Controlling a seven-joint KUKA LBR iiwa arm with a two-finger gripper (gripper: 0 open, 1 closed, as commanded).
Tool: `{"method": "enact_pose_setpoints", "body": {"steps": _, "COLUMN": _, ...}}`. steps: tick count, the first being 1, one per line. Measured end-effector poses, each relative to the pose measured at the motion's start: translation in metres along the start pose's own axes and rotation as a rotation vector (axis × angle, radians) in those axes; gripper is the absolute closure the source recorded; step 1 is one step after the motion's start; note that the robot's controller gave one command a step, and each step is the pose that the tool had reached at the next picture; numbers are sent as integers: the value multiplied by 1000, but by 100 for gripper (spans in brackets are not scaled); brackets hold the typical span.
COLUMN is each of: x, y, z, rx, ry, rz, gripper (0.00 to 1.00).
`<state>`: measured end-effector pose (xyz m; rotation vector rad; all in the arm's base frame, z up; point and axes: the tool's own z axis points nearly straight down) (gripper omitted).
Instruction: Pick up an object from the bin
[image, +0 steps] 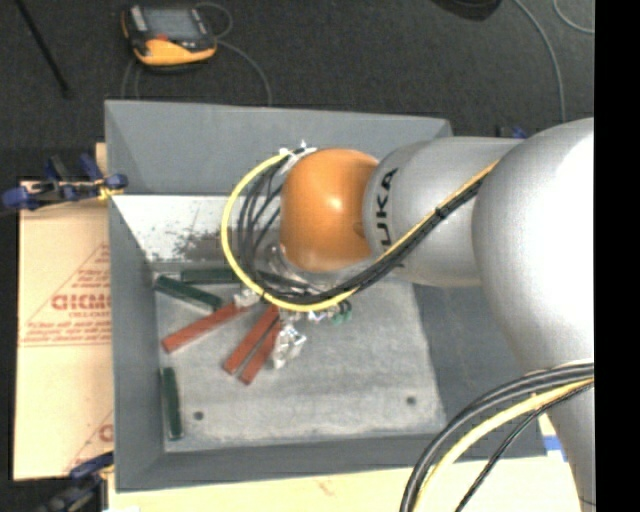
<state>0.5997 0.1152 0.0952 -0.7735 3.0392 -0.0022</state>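
Two red sticks (252, 350) lie side by side at mid-frame in the bin (360, 385), with the claw (290, 343) just beside them, probably lined up for one. Released or clenched, I cannot tell.

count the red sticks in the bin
3 red sticks: one left of centre, two side by side just right of it. More may be hidden under the arm.

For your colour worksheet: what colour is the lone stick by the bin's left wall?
Dark green stick, camera view.
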Motion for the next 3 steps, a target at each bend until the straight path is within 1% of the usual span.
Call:
{"method": "enact_pose_setpoints", "body": {"steps": 1, "x": 0, "y": -3, "z": 12, "rx": 1, "ry": -5, "rz": 0, "gripper": 100}}
{"method": "enact_pose_setpoints", "body": {"steps": 3, "x": 0, "y": -3, "z": 11, "rx": 1, "ry": -6, "rz": 0, "gripper": 100}}
